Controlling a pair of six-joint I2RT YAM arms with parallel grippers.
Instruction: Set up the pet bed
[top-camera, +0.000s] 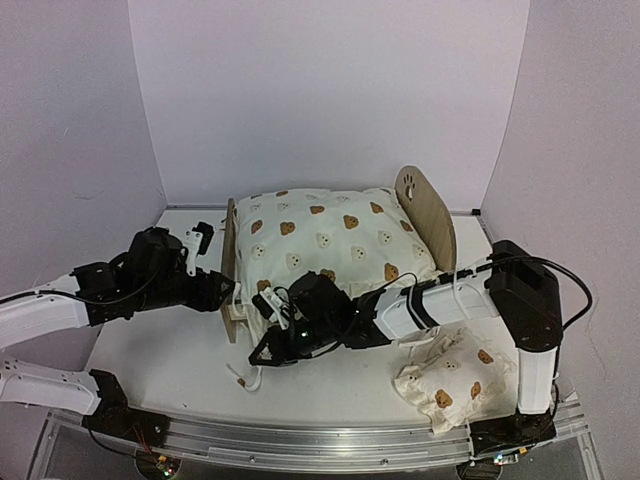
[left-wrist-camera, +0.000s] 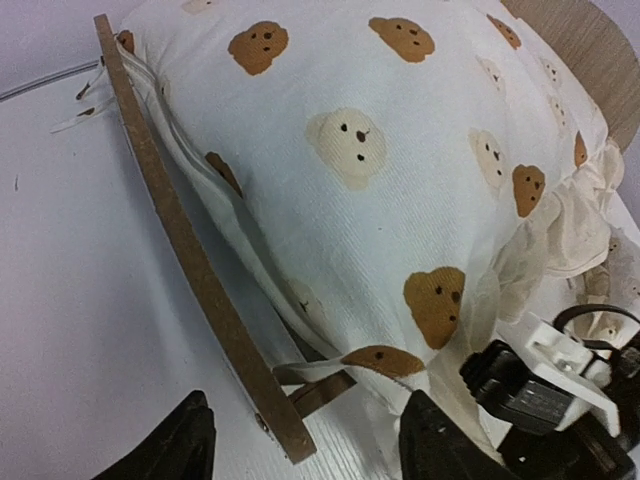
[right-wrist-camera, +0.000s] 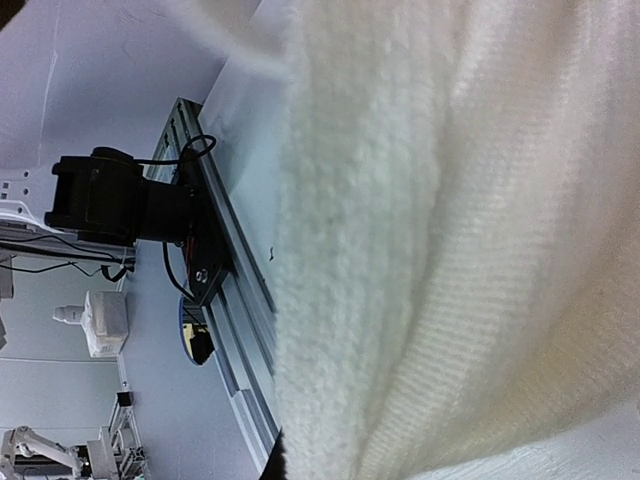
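Note:
The pet bed stands mid-table, its rounded headboard (top-camera: 425, 215) with a paw cutout at the right and its low footboard (top-camera: 229, 270) at the left. A large cream bear-print cushion (top-camera: 330, 240) lies on it and hides the base. My left gripper (left-wrist-camera: 300, 452) is open, its fingers either side of the footboard's (left-wrist-camera: 180, 240) near corner, touching nothing. My right gripper (top-camera: 268, 350) is at the cushion's front edge, shut on its fabric, with a tie hanging below it. In the right wrist view cream cushion fabric (right-wrist-camera: 450, 250) fills the right half of the frame and hides the jaws.
A small bear-print pillow (top-camera: 450, 380) lies at the front right beside the right arm's base. The right arm stretches across the table in front of the bed. White walls close in the back and both sides. A metal rail (top-camera: 320, 440) runs along the near edge.

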